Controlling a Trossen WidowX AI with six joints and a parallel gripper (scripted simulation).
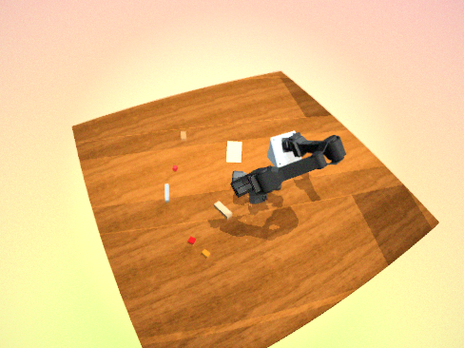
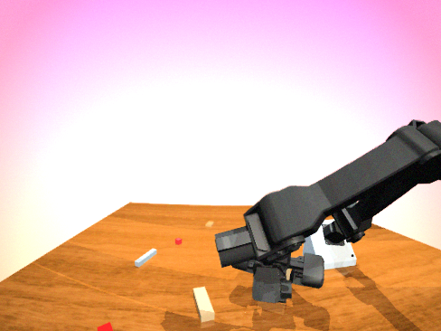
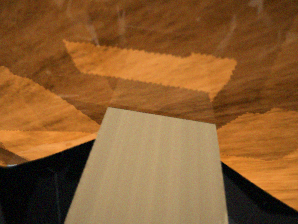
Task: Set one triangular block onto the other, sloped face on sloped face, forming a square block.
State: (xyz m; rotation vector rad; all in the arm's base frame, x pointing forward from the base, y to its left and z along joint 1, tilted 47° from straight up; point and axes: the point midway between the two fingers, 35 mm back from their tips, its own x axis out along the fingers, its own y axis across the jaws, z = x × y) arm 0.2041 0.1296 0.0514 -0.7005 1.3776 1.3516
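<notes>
A tan triangular block (image 3: 155,180) fills the lower middle of the wrist view. Only a sliver of this block (image 2: 288,274) shows between the fingers in the exterior view. My gripper (image 2: 289,282) is partly closed and looks shut on it, one finger at each side. The fingertips are hidden behind the block in the wrist view, so contact is hard to see. The block's underside is hidden. A cream block (image 1: 234,151), apparently the other triangular block, lies behind the gripper in the top view; its slope is not clear there. The arm hides it in the exterior view.
A cream bar (image 1: 222,209) (image 2: 203,304) lies close to the hand. A pale blue bar (image 1: 166,192) (image 2: 145,258), a small tan block (image 1: 183,135) (image 2: 210,223), two red pieces (image 1: 175,168) (image 1: 191,241) and an orange piece (image 1: 205,254) lie farther out.
</notes>
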